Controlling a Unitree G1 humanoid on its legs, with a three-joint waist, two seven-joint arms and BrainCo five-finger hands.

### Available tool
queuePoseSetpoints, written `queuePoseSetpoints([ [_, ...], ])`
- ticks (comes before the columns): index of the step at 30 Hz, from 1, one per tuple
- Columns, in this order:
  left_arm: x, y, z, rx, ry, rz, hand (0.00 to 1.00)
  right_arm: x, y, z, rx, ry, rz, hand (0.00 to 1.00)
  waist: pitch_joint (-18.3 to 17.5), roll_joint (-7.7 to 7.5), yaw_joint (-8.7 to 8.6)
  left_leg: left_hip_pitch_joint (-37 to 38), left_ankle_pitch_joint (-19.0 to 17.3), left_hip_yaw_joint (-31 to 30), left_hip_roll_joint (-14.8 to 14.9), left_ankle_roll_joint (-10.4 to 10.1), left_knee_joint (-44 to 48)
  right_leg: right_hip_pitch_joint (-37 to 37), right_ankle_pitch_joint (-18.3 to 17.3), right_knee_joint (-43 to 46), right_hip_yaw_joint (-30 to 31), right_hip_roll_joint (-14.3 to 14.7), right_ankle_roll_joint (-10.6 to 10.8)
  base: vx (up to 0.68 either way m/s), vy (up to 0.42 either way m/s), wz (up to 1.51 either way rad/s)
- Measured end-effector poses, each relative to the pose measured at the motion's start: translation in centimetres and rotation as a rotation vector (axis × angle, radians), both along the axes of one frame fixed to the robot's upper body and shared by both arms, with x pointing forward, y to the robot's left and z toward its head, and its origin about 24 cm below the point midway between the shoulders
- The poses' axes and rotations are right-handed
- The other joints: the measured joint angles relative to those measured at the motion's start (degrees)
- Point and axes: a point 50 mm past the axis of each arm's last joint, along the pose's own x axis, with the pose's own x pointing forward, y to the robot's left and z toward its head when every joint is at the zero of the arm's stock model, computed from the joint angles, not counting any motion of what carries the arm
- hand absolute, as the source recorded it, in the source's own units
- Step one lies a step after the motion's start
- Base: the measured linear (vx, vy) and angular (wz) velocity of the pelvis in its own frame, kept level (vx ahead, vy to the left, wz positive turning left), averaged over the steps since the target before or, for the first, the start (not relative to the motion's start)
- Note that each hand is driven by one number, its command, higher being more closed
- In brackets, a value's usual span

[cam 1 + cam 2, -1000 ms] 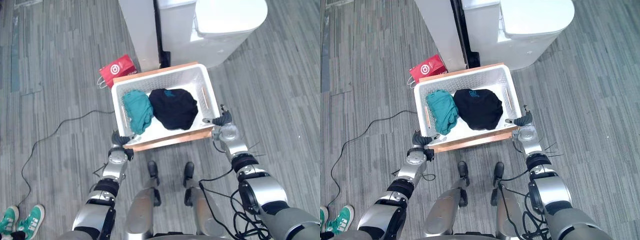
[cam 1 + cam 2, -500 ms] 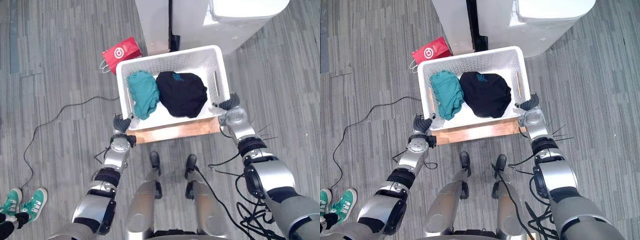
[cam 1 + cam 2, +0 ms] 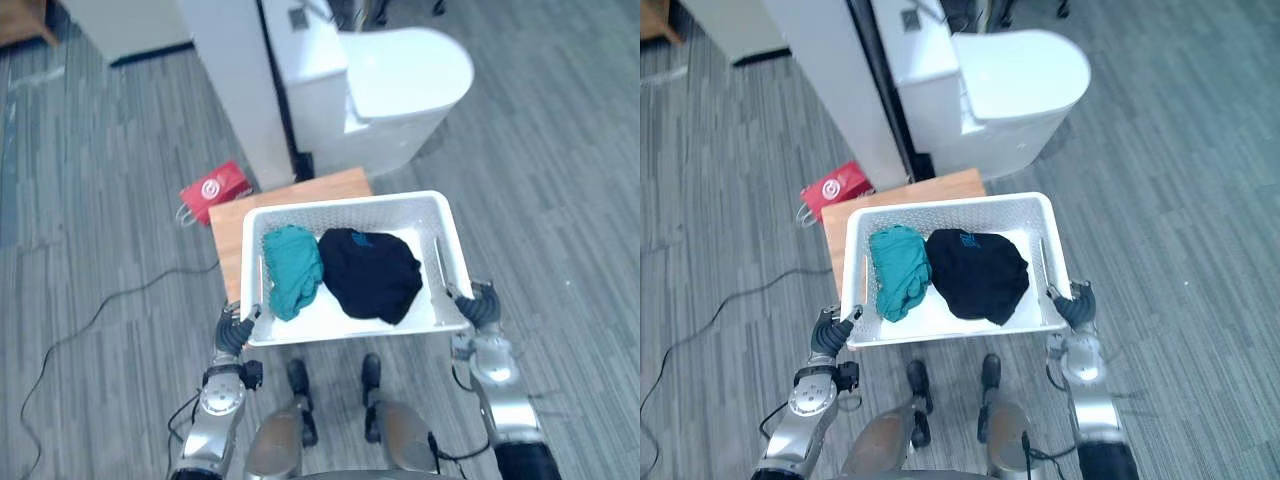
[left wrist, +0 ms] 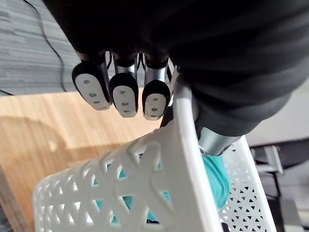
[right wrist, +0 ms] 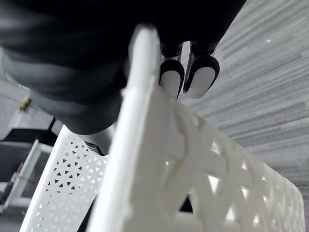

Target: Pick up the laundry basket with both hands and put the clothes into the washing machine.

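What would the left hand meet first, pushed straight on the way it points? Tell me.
The rim of the laundry basket, which the left hand grips; past its fingers, probably the wooden board, depth unclear.

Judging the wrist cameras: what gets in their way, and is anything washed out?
Left wrist view: the dark cover of the left hand and the basket rim stand close in front, teal garment behind. Right wrist view: the right hand and rim likewise. Left eye view: toilet top bright white.

Grey plank floor (image 3: 100, 250) — red bag (image 3: 213, 192) beside a low wooden stand (image 3: 300, 193), white toilet (image 3: 390, 90) just behind
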Motion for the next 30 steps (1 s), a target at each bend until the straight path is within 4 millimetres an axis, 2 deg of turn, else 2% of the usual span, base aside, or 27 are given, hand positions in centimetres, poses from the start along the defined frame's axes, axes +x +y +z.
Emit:
queuePoseSetpoints([
  [5, 0.2, -0.3, 0.8, -0.008, -0.035, 0.0, 1.0, -0.5, -0.3, 0.3, 0.01, -0.016, -0.013, 1.0, -1.0, 0.01, -1.43, 3.8, -6.3, 11.8, 2.6, -0.6, 6.7, 0.3, 1.7, 0.1, 10.5, 2.3, 1.6, 0.01, 0.038, -1.22],
  [6, 0.3, -0.3, 0.9, -0.001, -0.034, 0.002, 1.0, -0.4, -0.2, 0.4, 0.013, -0.019, -0.013, 1.0, -1.4, -0.34, -1.5, 4.6, -7.4, 15.7, 3.8, -0.7, 7.9, -0.3, 1.9, -1.0, 8.2, 2.5, 1.8, -0.07, 0.015, -1.43],
  [7, 0.3, -0.2, 0.9, 0.0, -0.034, 0.005, 1.0, -0.3, -0.2, 0.4, 0.013, -0.021, -0.012, 1.0, -1.4, -0.32, -1.86, 5.0, -8.0, 17.7, 4.2, -0.6, 8.4, -0.8, 0.6, -0.9, 4.4, 1.6, -0.3, -0.09, -0.004, -1.47],
  [8, 0.4, -0.2, 0.9, 0.003, -0.033, 0.007, 1.0, -0.2, -0.1, 0.2, 0.022, -0.016, -0.013, 1.0, -1.8, 0.28, -2.19, 5.2, -8.4, 21.2, 5.5, -0.6, 9.0, -2.6, -1.7, 1.1, -8.1, -1.1, -3.2, -0.03, -0.002, -1.59],
  [9, 0.5, 0.0, 1.0, 0.009, -0.038, 0.013, 1.0, -0.2, 0.0, -0.3, 0.044, -0.007, -0.023, 1.0, -2.2, 0.26, -2.0, 5.9, -8.5, 25.3, 6.3, -0.6, 9.2, -4.2, -3.2, 4.9, -22.1, -4.7, -5.4, 0.0, 0.008, -1.59],
  [10, 0.6, 0.1, 1.1, 0.01, -0.039, 0.019, 1.0, -0.1, 0.1, -0.6, 0.053, 0.001, -0.021, 1.0, -2.2, 0.24, -2.08, 6.5, -8.6, 27.0, 6.6, -0.9, 9.3, -4.5, -4.1, 6.9, -27.9, -6.4, -6.7, 0.05, -0.034, -1.81],
  [11, 0.7, 0.4, 1.1, 0.014, -0.035, 0.03, 1.0, 0.2, 0.5, -1.2, 0.075, 0.022, -0.02, 1.0, -2.2, 0.22, -2.09, 8.4, -9.6, 31.4, 7.7, -2.4, 10.8, -4.1, -4.8, 9.9, -36.3, -8.8, -7.7, 0.05, -0.074, -1.39],
  [12, 0.7, 0.5, 1.1, 0.014, -0.034, 0.035, 1.0, 0.3, 0.6, -1.4, 0.081, 0.027, -0.019, 1.0, -2.3, 0.17, -2.06, 9.1, -10.3, 32.7, 8.3, -3.4, 12.0, -4.0, -4.1, 10.3, -36.7, -8.8, -6.7, 0.11, -0.146, -1.55],
  [13, 0.7, 0.5, 1.0, 0.014, -0.031, 0.038, 1.0, 0.3, 0.6, -1.5, 0.082, 0.032, -0.016, 1.0, -2.3, 0.42, -2.08, 9.6, -12.2, 34.5, 10.3, -4.1, 15.9, -4.2, -2.6, 10.7, -34.3, -7.7, -4.6, 0.14, -0.17, -1.4],
  [14, 0.8, 0.3, 0.8, 0.005, -0.023, 0.039, 1.0, 0.4, 0.5, -1.7, 0.083, 0.04, -0.014, 1.0, -2.3, 1.52, -1.96, 9.4, -14.3, 34.4, 15.1, -3.1, 24.2, -4.9, -3.5, 11.9, -31.1, -5.4, -4.9, 0.17, -0.203, -1.73],
  [15, 0.7, 0.2, 0.4, -0.003, -0.007, 0.04, 1.0, 0.4, 0.3, -1.7, 0.077, 0.044, -0.008, 1.0, -2.8, 2.66, -1.82, 7.6, -15.0, 31.8, 21.1, 1.5, 34.7, -5.1, -4.5, 12.3, -28.5, -2.9, -5.6, 0.12, -0.161, -1.52],
  [16, 0.6, 0.1, 0.2, -0.006, 0.003, 0.039, 1.0, 0.5, 0.3, -1.6, 0.07, 0.042, 0.0, 1.0, -2.9, 3.48, -1.7, 5.8, -14.5, 29.0, 24.0, 6.1, 40.6, -4.9, -5.0, 12.2, -27.3, -1.2, -5.9, 0.13, -0.165, -1.56],
  [17, 0.5, -0.2, -0.2, -0.018, 0.018, 0.04, 1.0, 1.0, 0.2, -1.1, 0.058, 0.026, 0.006, 1.0, -2.7, 4.68, -1.41, 1.2, -11.3, 19.6, 27.6, 12.5, 50.6, -4.0, -5.7, 12.2, -24.1, 2.1, -7.0, 0.14, -0.122, -1.71],
  [18, 0.5, -0.4, -0.6, -0.04, 0.033, 0.055, 1.0, 1.5, 0.0, -0.6, 0.036, 0.009, 0.011, 1.0, -2.7, 5.23, -0.17, -3.2, -13.1, 6.7, 24.2, 8.1, 54.4, -3.2, -6.2, 12.1, -20.1, 4.1, -7.7, 0.16, -0.065, -1.83],
  [19, 0.4, -0.6, -0.7, -0.051, 0.035, 0.066, 1.0, 1.7, -0.1, -0.4, 0.027, 0.0, 0.012, 1.0, -2.7, 5.21, 0.53, -5.1, -14.2, 1.5, 21.3, 6.2, 54.9, -2.9, -6.3, 12.1, -18.4, 4.6, -7.9, 0.2, 0.033, -1.83],
  [20, 0.3, -0.8, -0.8, -0.075, 0.035, 0.076, 1.0, 2.1, -0.2, 0.0, 0.017, -0.015, 0.016, 1.0, -2.5, 5.07, 1.56, -8.6, -15.6, -5.9, 15.9, 4.4, 54.1, -1.5, -6.4, 10.9, -15.7, 5.1, -8.1, 0.19, 0.065, -1.34],
  [21, 0.3, -0.8, -0.8, -0.082, 0.035, 0.084, 1.0, 2.2, -0.2, 0.1, 0.012, -0.018, 0.02, 1.0, -2.5, 4.98, 1.97, -10.2, -16.1, -8.4, 13.5, 3.7, 52.7, -0.8, -6.4, 10.2, -14.7, 5.1, -8.1, 0.3, 0.114, -1.52],
  [22, 0.3, -0.7, -0.7, -0.079, 0.032, 0.092, 1.0, 2.4, -0.1, 0.3, 0.005, -0.023, 0.033, 1.0, -2.4, 4.81, 2.91, -12.6, -16.5, -11.2, 9.8, 3.1, 47.8, 1.0, -6.4, 8.3, -12.3, 5.0, -8.1, 0.25, 0.11, -1.22],
  [23, 0.3, -0.6, -0.7, -0.078, 0.028, 0.097, 1.0, 2.5, 0.1, 0.4, 0.002, -0.026, 0.045, 1.0, -2.2, 4.9, 3.37, -14.6, -16.6, -12.3, 8.2, 2.1, 43.4, 2.3, -6.4, 6.6, -10.9, 5.0, -8.1, 0.3, 0.157, -1.39],
  [24, 0.3, -0.4, -0.5, -0.077, 0.02, 0.106, 1.0, 2.7, 0.2, 0.5, -0.005, -0.028, 0.056, 1.0, -2.0, 5.19, 4.07, -16.8, -15.2, -13.3, 6.5, -0.2, 35.9, 4.0, -6.4, 4.0, -9.4, 4.9, -8.1, 0.25, 0.164, -1.15],
  [25, 0.4, -0.5, -0.3, -0.081, 0.013, 0.108, 1.0, 2.7, 0.2, 0.6, -0.008, -0.03, 0.058, 1.0, -2.0, 5.71, 4.42, -17.1, -13.2, -13.7, 5.9, -3.5, 28.0, 5.3, -6.4, 1.9, -8.9, 5.1, -7.6, 0.33, 0.223, -1.07],
  [26, 0.3, -0.4, -0.2, -0.082, 0.008, 0.114, 1.0, 2.7, 0.3, 0.6, -0.009, -0.031, 0.059, 1.0, -1.7, 6.21, 4.67, -16.9, -9.0, -13.6, 5.7, -3.8, 22.7, 6.8, -6.3, 0.3, -7.8, 5.4, -6.5, 0.41, 0.222, -1.02],
  [27, 0.0, 0.0, -0.2, -0.078, 0.008, 0.136, 1.0, 2.6, 0.8, 0.4, 0.005, -0.026, 0.068, 1.0, -2.3, 5.52, 5.42, -15.5, -7.2, -12.6, 4.6, -2.3, 21.6, 8.5, -6.4, -1.7, -5.1, 4.7, -4.5, 0.4, 0.202, -0.72],
  [28, 0.1, 0.0, 0.0, -0.08, -0.002, 0.136, 1.0, 2.7, 0.9, 0.5, 0.004, -0.031, 0.067, 1.0, -2.2, 5.29, 5.32, -15.7, -7.5, -12.4, 4.3, -1.8, 22.5, 8.6, -6.6, -1.8, -4.7, 4.1, -3.8, 0.41, 0.225, -0.44],
  [29, 0.1, -0.1, 0.4, -0.087, -0.019, 0.138, 1.0, 2.6, 0.8, 0.4, 0.006, -0.032, 0.058, 1.0, -2.2, 5.09, 5.28, -15.9, -8.5, -12.3, 3.6, 0.8, 24.2, 8.0, -7.9, 0.6, -4.6, 3.2, -2.1, 0.36, 0.259, -0.08],
  [30, 0.0, -0.2, 0.3, -0.091, -0.016, 0.142, 1.0, 2.5, 0.9, 0.3, 0.011, -0.029, 0.054, 1.0, -2.3, 4.68, 5.45, -15.0, -9.5, -11.7, 2.7, 2.9, 24.8, 6.9, -10.8, 5.2, -4.6, 2.0, -0.8, 0.37, 0.241, -0.11],
])
